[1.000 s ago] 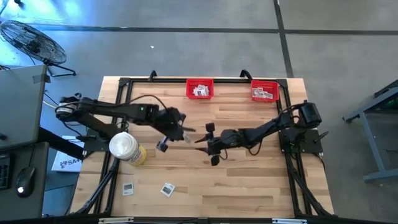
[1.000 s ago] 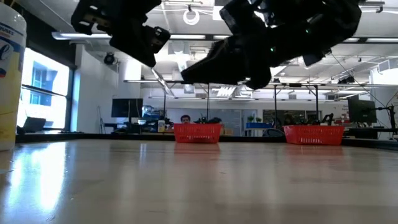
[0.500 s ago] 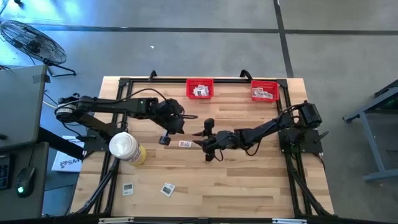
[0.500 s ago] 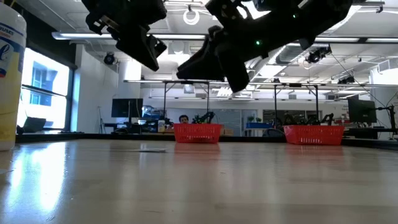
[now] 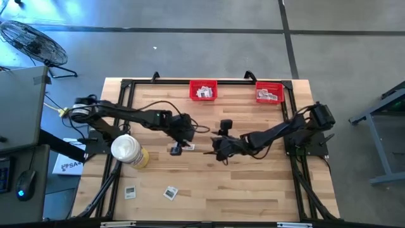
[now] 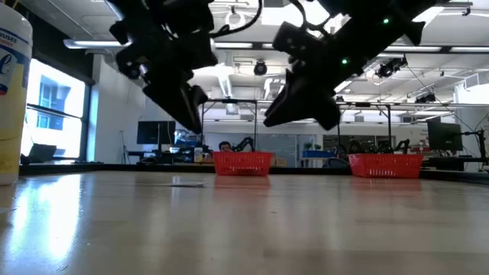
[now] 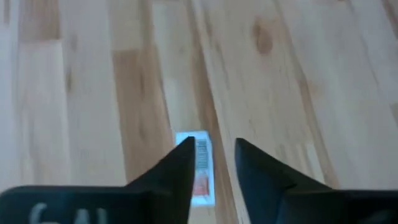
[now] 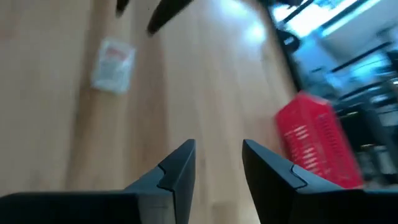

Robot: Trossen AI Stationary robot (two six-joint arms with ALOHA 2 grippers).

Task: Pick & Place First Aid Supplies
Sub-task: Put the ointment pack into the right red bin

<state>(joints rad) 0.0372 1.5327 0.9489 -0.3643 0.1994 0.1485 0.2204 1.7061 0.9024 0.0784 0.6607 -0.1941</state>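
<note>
A packet [image 7: 197, 167] lies flat on the desk [image 5: 253, 183], mid-desk, beneath the left gripper [image 7: 212, 163]; its fingers [image 7: 176, 168] are parted, empty; they should be lowered squarely astride it; the right gripper [image 8: 217, 167], nearby, is parted, empty.

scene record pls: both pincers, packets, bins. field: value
left pincer: open, above centre packet, nothing held
right pincer: open, empty, mid-table just right of that packet
loose packets: two near front-left edge
red bins: two at far edge, both holding packets
other: white cylinder at left
</note>
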